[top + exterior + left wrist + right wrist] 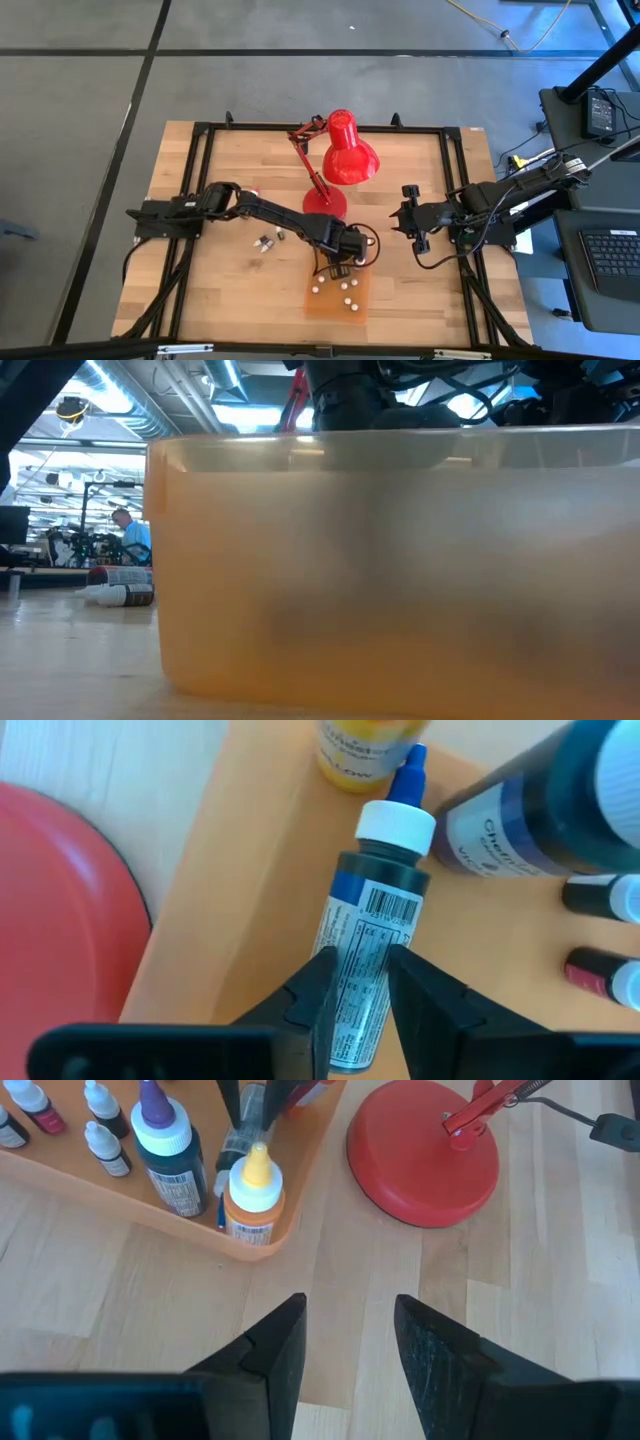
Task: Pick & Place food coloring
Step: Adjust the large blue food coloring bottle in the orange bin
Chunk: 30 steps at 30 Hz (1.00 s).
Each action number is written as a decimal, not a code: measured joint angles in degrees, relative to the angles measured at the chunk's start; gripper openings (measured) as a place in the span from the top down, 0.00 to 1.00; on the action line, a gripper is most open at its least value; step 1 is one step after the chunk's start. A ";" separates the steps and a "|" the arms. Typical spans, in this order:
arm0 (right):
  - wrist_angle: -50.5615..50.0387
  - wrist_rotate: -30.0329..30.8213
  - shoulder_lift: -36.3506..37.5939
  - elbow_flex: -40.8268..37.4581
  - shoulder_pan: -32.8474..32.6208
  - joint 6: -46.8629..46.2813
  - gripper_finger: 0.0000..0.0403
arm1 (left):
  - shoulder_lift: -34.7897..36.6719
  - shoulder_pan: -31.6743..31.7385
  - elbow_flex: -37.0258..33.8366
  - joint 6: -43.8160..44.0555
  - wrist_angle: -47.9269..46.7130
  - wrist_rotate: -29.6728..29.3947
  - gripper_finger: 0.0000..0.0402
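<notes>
Left wrist view first: clenched by the left end effector (355,990) around the label of a blue food coloring bottle (375,920), one dark finger (315,995) on each side, white cap and blue tip pointing away. Held low on the body, probably so as to leave the cap end free to pass between neighbours. Carried tilted over the orange tray (250,870), just short of a yellow bottle (360,750) and a larger dark bottle (540,820). Aimed at the tray's corner, seemingly because of the bare floor left there.

Seen from the high view as reaching across to the tray's (320,308) far edge with that left end effector (345,262), close to the red lamp base (325,203). Hence the care needed on the lamp side.

Parked meanwhile above bare worktop (480,1280), the right end effector (350,1330): released, fingers apart, nothing between them. Kept just outside the tray's corner, likely to stay clear of the working arm.

Left lying on the worktop to the tray's left, a few loose bottles (265,241), apparently next for collection. Blocked almost entirely in the low view by the tray wall (400,590).

Judged as the placing step: bottle over the tray, not yet let go.
</notes>
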<state>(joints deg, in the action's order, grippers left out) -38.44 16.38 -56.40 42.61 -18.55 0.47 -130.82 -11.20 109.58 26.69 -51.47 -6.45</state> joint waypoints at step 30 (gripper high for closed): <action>0.02 0.02 0.00 0.00 0.02 0.00 0.61 | 0.94 -3.59 -0.11 -1.75 -2.28 -2.17 0.94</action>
<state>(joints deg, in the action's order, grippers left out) -38.42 16.40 -56.40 42.61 -18.53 0.47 -129.88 -14.79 109.47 24.94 -53.76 -8.62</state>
